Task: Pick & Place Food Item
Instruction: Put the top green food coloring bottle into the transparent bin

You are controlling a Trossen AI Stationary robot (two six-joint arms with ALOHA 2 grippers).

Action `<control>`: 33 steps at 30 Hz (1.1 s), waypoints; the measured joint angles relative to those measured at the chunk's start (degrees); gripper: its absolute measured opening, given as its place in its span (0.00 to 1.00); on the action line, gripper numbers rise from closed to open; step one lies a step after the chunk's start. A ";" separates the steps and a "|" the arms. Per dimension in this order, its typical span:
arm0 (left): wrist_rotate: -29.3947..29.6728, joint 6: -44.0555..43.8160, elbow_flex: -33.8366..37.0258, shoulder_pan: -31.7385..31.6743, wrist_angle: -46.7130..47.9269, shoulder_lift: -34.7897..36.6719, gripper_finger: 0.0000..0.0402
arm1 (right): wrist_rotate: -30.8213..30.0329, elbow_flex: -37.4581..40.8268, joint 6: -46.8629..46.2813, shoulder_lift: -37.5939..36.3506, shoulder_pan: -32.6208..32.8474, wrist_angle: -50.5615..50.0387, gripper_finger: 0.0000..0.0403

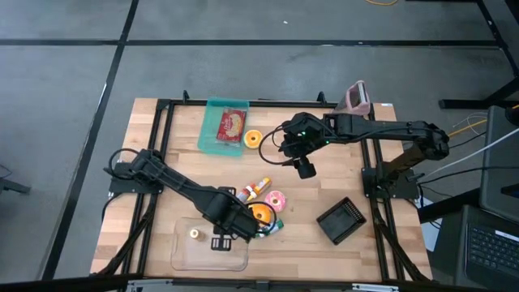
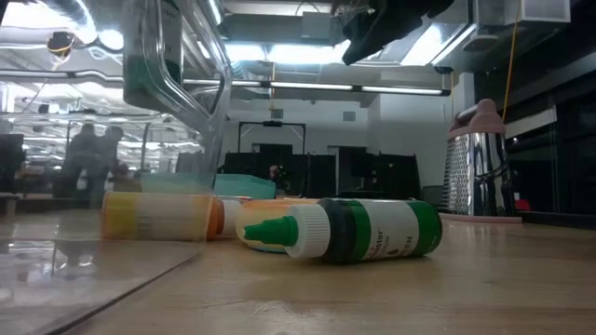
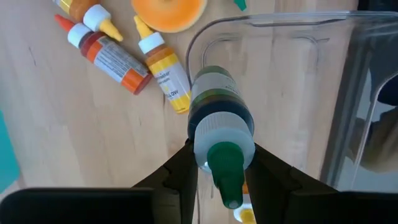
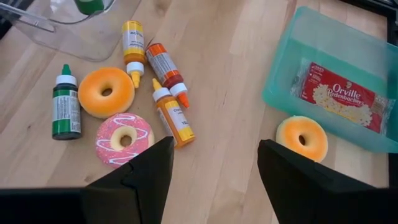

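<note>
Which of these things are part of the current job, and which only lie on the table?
In the job: green bottle, held by the left gripper; clear tray.
Lying about: pink donut, teal bin, grater, second green bottle; right gripper waits, open.

Bare wood lies open on the table at the left and far-left. At the near middle, small bottles and two donuts crowd the way beside the clear tray. A black box blocks the near right; a teal bin stands far back.
</note>
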State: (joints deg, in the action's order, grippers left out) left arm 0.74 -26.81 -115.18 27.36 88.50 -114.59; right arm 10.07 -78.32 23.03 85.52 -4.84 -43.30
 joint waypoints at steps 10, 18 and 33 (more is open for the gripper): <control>-0.55 0.11 0.00 -0.20 -0.43 0.00 0.26 | 0.00 0.00 0.00 0.00 0.00 0.01 0.57; -2.31 0.70 0.00 -0.20 -3.48 -0.50 0.26 | 0.00 0.00 0.00 0.00 0.00 0.01 0.57; -2.86 1.30 0.11 -0.03 -2.46 -4.73 0.26 | 0.01 0.02 -0.04 0.00 0.00 0.01 0.57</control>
State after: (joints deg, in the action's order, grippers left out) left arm -2.12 -25.50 -115.07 27.33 86.04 -119.32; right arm 10.07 -78.30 22.98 85.52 -4.84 -43.29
